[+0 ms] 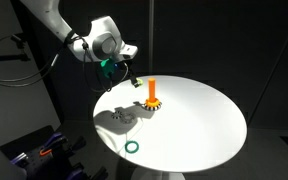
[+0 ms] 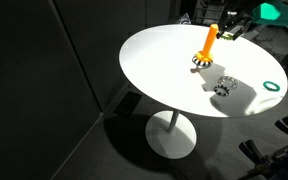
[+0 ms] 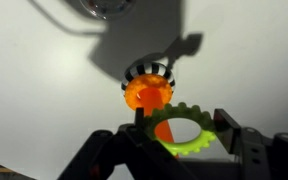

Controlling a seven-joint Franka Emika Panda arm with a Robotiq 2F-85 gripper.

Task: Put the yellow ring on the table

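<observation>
**Pincer state.** The pincer was clenched on the yellow ring, which sat between the two dark fingers at lower centre of the wrist view. The ring looked yellow-green there and had a toothed outer edge. It was held clear of the surface, not resting on it. The bottom edge of the frame cut off the rear of the fingers. The left contact face was hard to make out.

**Peg.** Directly above the ring in the wrist view, the orange peg was seen at a steep angle, so its length was foreshortened. Only a sliver of its checkered base showed beyond it.

**Exterior views.** In an exterior view the pincer hung at upper left of the peg. The ring in its grip showed as a small yellow-green patch. A toothed ring lay on the surface, lower left of the peg. The green ring lay flat near the lower rim, well apart from the peg. In an exterior view the pincer sat at the upper right corner, and the arm behind it was cut off by the frame edge.
</observation>
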